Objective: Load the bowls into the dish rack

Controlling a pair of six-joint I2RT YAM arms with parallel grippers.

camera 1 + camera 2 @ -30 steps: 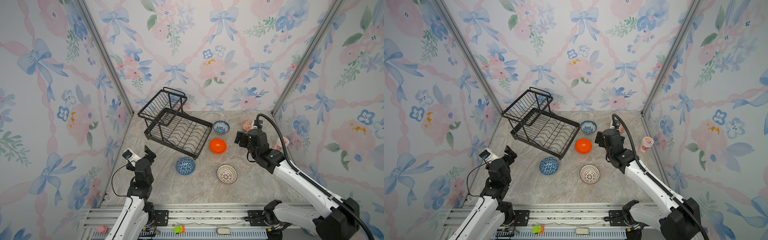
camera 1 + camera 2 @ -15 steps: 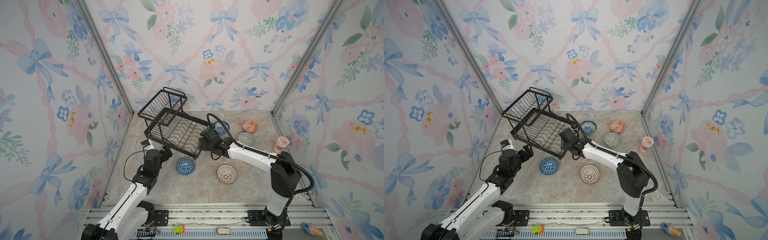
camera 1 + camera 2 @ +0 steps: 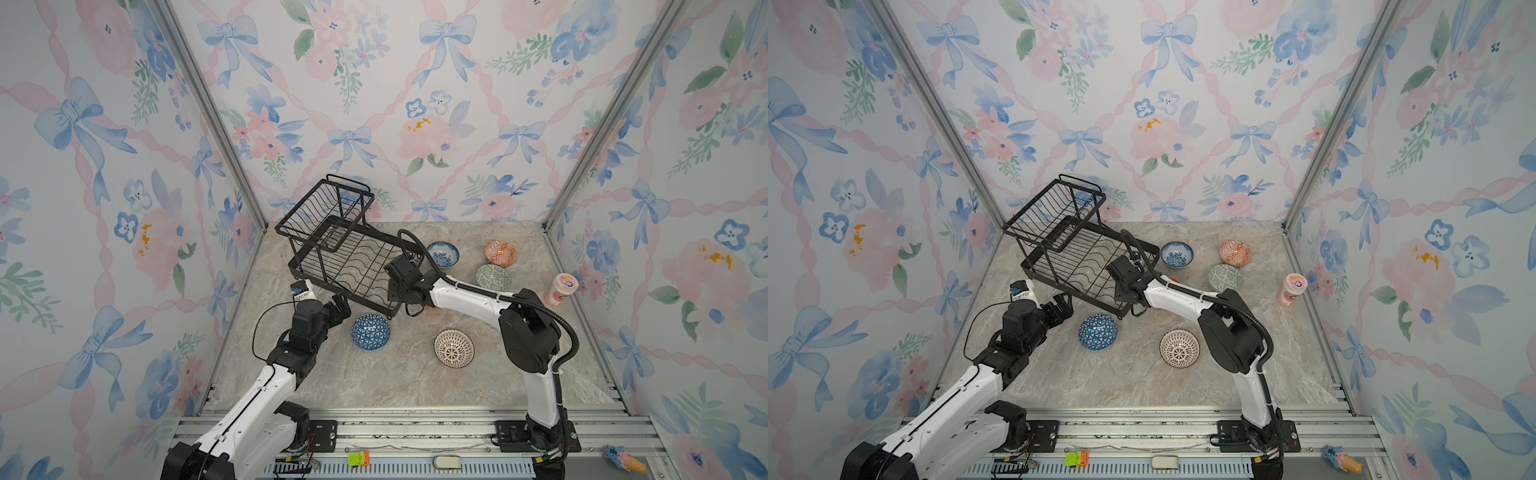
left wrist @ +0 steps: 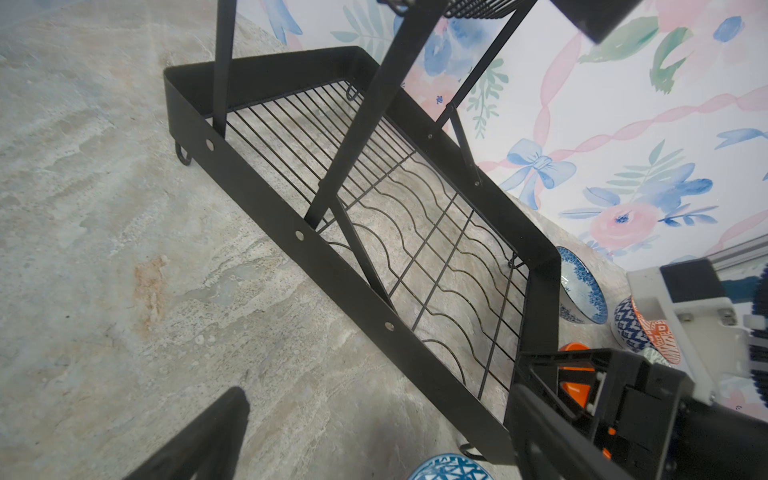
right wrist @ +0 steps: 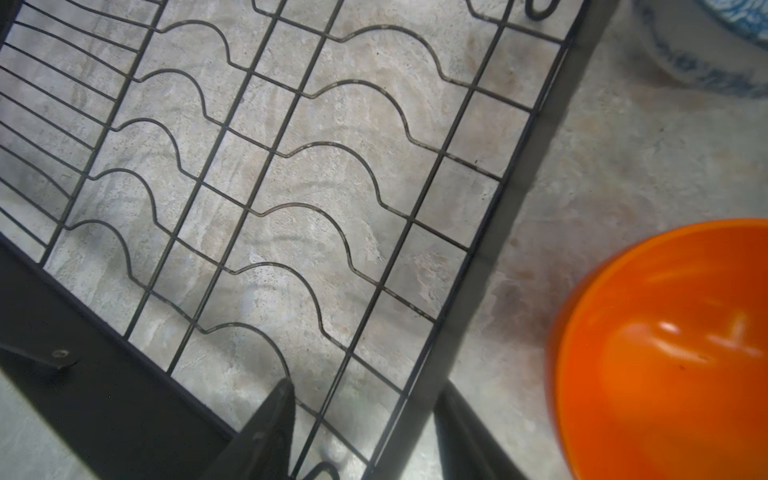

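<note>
The black wire dish rack stands at the back left with nothing in it. My right gripper is open, its jaws either side of the rack's side wall at the near corner. The plain orange bowl sits just outside that wall, mostly hidden under the arm in both top views. My left gripper is open and empty by the rack's front edge, next to the blue geometric bowl. The white radial-lined bowl, blue-white floral bowl, orange-white bowl and green bowl rest on the table.
A tall pink cup stands against the right wall. Flowered walls close in the marble table on three sides. The right arm's cable loops over the rack's right end.
My right arm swung from the right side over to the rack's near corner and its jaws narrowed around the wall. My left arm moved right to the rack's front edge.
</note>
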